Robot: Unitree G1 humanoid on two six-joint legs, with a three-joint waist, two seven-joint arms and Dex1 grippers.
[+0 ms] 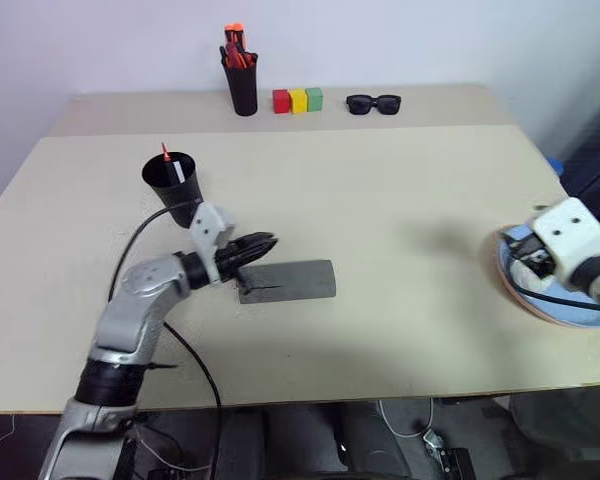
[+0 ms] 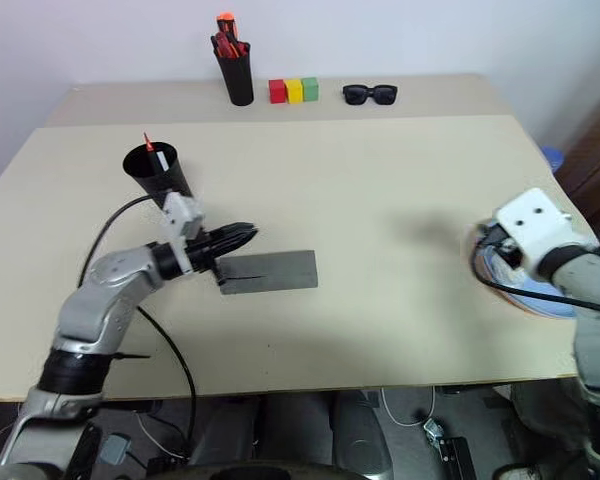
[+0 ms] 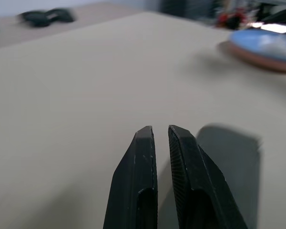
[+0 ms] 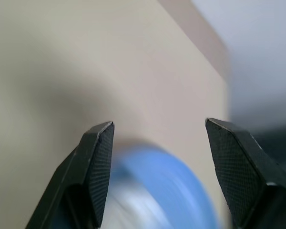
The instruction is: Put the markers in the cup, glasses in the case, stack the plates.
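The black cup (image 1: 170,178) stands at the left of the table with the two markers inside, the red tip (image 1: 165,152) poking up beside the white marker (image 1: 178,172). The grey case (image 1: 288,281) lies closed near the middle. The glasses are at the back. My left gripper (image 1: 268,242) is shut and empty, hovering level just above the case's left end. At the right edge the light blue plate (image 3: 262,40) rests on the salmon pink plate (image 3: 264,61). My right gripper (image 4: 159,126) is open above the blue plate (image 4: 167,191), holding nothing.
At the back stand a slim black holder of orange-red pens (image 1: 243,80), a row of red, yellow and green blocks (image 1: 297,100) and black sunglasses (image 1: 373,103). A black cable (image 1: 130,250) loops from my left arm. The plates sit close to the table's right edge.
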